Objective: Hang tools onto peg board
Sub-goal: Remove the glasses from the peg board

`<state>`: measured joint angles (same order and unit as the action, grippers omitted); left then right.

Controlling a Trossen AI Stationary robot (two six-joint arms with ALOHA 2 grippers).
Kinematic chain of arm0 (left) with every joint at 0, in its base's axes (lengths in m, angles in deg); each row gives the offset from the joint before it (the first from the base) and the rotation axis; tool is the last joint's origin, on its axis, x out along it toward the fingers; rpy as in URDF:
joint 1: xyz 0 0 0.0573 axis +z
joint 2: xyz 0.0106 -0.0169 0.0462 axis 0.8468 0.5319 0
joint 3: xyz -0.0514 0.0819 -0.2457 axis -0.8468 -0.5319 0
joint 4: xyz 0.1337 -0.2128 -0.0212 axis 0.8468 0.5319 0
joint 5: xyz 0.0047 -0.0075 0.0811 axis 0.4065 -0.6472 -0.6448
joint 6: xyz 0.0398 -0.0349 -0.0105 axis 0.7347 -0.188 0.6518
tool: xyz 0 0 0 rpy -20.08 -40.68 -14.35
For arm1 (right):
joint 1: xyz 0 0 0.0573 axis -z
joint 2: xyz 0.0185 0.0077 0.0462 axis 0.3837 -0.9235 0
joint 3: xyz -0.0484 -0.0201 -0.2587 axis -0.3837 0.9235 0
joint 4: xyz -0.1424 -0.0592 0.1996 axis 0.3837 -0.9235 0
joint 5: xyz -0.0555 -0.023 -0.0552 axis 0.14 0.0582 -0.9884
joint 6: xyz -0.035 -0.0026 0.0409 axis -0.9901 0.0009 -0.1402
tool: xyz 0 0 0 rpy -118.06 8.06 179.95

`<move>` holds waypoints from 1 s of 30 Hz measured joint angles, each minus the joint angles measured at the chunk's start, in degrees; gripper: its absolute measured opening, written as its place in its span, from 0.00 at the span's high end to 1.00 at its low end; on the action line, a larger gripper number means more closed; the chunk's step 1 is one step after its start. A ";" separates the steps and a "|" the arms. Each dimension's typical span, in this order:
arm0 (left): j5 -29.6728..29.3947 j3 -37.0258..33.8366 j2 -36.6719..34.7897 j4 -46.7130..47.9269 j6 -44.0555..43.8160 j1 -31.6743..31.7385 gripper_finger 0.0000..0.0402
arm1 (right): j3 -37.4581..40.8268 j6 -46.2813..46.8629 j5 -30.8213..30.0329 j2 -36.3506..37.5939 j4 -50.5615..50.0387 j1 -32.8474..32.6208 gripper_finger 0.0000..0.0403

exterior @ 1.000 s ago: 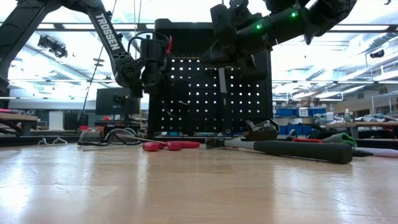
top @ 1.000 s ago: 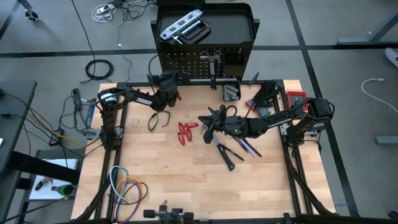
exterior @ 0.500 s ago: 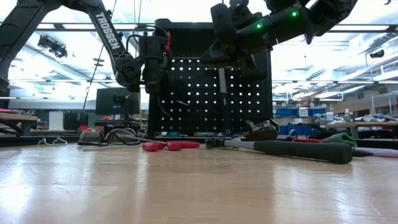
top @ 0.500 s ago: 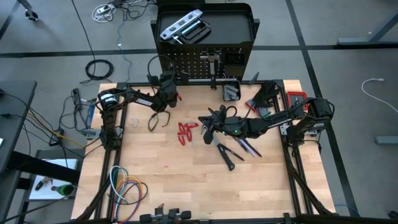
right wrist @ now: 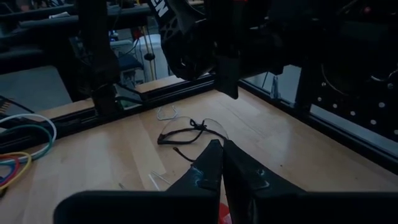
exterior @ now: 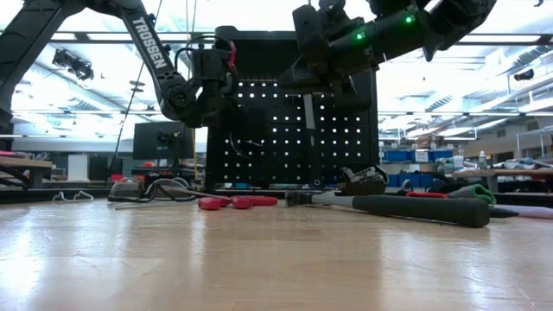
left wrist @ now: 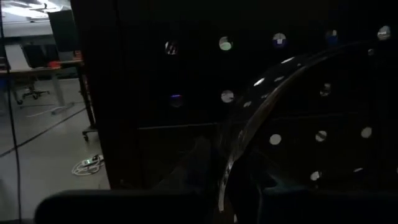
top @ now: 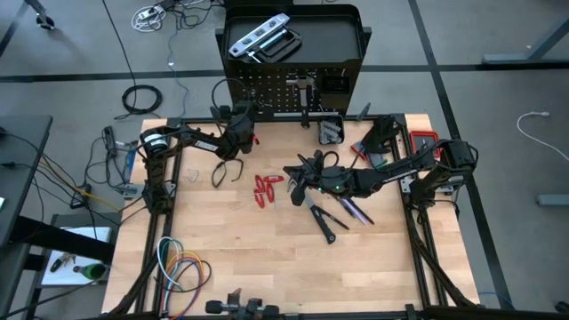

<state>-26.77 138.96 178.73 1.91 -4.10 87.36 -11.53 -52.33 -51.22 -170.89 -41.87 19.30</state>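
The high view is showing the left gripper [top: 242, 118] reaching up to the left part of the peg board [top: 276, 96], which is standing upright at the far edge of the wooden table [top: 231, 258]. In the left wrist view a thin curved clear thing, looking like safety glasses [left wrist: 261, 118], is sitting between this gripper's narrowly parted fingers and lying close against the holes of the board; what it is exactly cannot be told for sure. The right gripper [top: 298, 182] is hovering over the middle of the table, and its fingers [right wrist: 211, 165] are pressing together with nothing between them. Just beside it the red-handled tools [top: 264, 188] are lying flat on the wood, and a dark-handled tool [top: 323, 221] is lying near the right arm, slanted toward the near edge. A pair of clear safety glasses [right wrist: 186, 130] is resting on the table in front of the left arm. One tool is already hanging on the peg board near its middle, a hammer [top: 305, 89] as far as can be seen. On the black tray above the board, the silver level [top: 258, 36] is lying slanted. Coloured cables [top: 178, 267] are coiling at the near left corner of the table.
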 joint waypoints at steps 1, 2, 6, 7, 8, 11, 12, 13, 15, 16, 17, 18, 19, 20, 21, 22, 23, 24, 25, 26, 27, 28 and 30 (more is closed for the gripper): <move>-0.07 0.00 0.00 -0.06 0.84 0.00 0.88 | 0.00 0.00 0.01 0.00 0.00 0.01 0.94; -0.10 0.00 0.00 -0.25 2.19 0.00 0.88 | 0.00 0.00 0.00 0.00 0.00 0.00 0.94; -2.06 0.00 0.00 -2.74 7.56 -0.73 0.88 | 0.00 -0.02 0.01 0.00 -0.02 0.01 0.95; -3.10 0.00 0.00 -3.67 8.59 -1.14 0.88 | 0.00 -0.02 0.00 0.00 -0.03 0.02 0.95; -3.79 0.00 0.00 -4.73 9.90 -1.51 0.88 | 0.00 -0.02 0.00 0.00 -0.03 0.02 0.95; -5.21 0.00 0.00 -7.50 14.33 -2.78 0.88 | 0.00 -0.02 0.02 0.00 -0.04 0.00 0.96; -5.39 0.00 0.00 -8.27 15.81 -3.30 0.88 | 0.00 -0.02 0.00 0.00 -0.04 0.00 0.96; -5.66 0.00 0.00 -9.11 17.28 -3.76 0.88 | 0.00 -0.02 0.02 0.00 -0.04 0.00 0.96; -6.66 0.00 0.00 -10.62 19.95 -4.88 0.88 | 0.00 -0.02 0.00 0.00 -0.04 0.02 0.95; -7.06 0.00 0.00 -10.99 21.04 -5.41 0.88 | 0.00 -0.02 0.00 0.00 -0.04 0.01 0.95; -7.88 0.00 0.00 -11.37 22.06 -5.89 0.88 | 0.00 -0.02 0.00 0.00 -0.04 0.00 0.95; -8.84 0.00 0.00 -11.38 22.84 -6.40 0.88 | 0.00 -0.02 0.00 0.00 -0.06 0.00 0.95; -9.81 0.00 0.00 -11.36 23.97 -6.88 0.88 | 0.00 -0.02 0.00 0.00 -0.09 0.00 0.95; -11.37 0.00 0.00 -11.36 24.90 -7.45 0.88 | 0.00 -0.02 0.00 0.00 -0.09 0.00 0.95; -13.16 0.00 0.00 -11.34 25.88 -8.17 0.88 | 0.00 -0.02 0.00 0.00 -0.11 0.00 0.95; -15.08 0.00 0.00 -11.32 27.44 -8.97 0.88 | 0.00 -0.02 0.00 0.00 -0.22 0.00 0.95; -16.71 0.00 0.00 -11.30 29.38 -9.94 0.88 | 0.00 -0.06 0.00 0.00 -0.40 0.02 0.95; -18.07 0.00 0.00 -11.26 31.46 -11.07 0.88 | 0.00 -0.12 0.00 0.00 -0.59 0.02 0.95; -19.38 0.00 0.00 -11.23 33.65 -12.16 0.88 | 0.00 -0.31 0.00 0.00 -0.88 0.02 0.95; -20.76 0.00 0.00 -11.15 35.76 -13.27 0.88 | 0.00 -0.54 0.02 0.00 -1.19 0.01 0.96; -21.86 0.00 0.00 -10.84 36.98 -14.30 0.88 | -0.01 -0.62 0.00 0.00 -1.56 0.00 0.96; -22.62 0.00 0.00 -10.10 37.19 -15.25 0.88 | -0.01 -0.67 0.00 0.00 -1.81 0.00 0.96; -23.24 0.00 0.04 -9.31 37.22 -17.03 0.88 | -0.02 -0.65 0.00 0.00 -1.88 0.00 0.96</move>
<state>-50.01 138.96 178.77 -7.40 33.11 70.34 -11.55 -52.98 -51.22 -170.88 -43.75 19.30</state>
